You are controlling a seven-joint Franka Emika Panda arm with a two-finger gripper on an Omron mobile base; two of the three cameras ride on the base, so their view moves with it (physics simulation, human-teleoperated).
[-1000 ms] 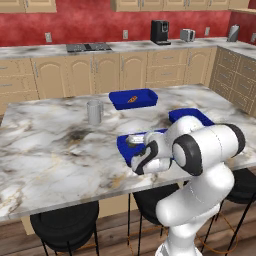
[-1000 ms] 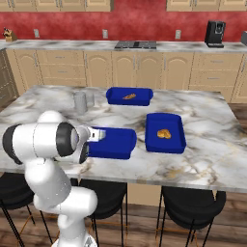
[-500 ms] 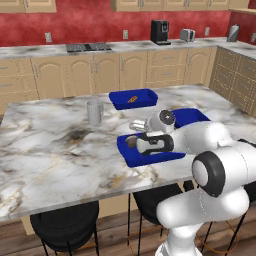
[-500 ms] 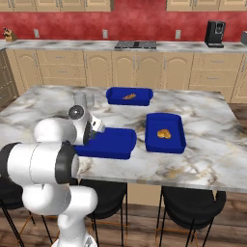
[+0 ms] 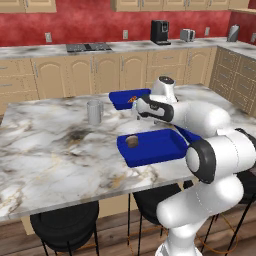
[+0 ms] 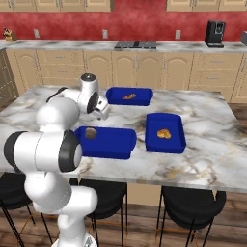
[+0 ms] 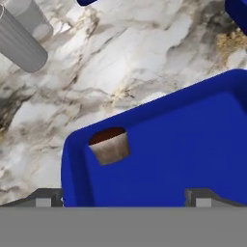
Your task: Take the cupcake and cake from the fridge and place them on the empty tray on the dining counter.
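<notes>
bright-blue tray [image 5: 159, 148] lies on the marble dining counter [image 5: 50, 155], and the brown cupcake [image 5: 132, 142] lies on its side inside it near one end wall. the gripper [image 7: 123, 195] hangs above the tray with its jaws spread wide and nothing between them.

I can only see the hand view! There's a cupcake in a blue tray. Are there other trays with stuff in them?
Observer: Yes. Two more blue trays sit on the dining counter. The right-hand tray holds an orange-brown food piece.
Operator: And the other one?
Observer: The far tray also holds an orange-brown bit.
Operator: Where's the tool?
Observer: The tool hangs open and empty above the counter, roughly between the far tray and the near tray with the cupcake.
</notes>
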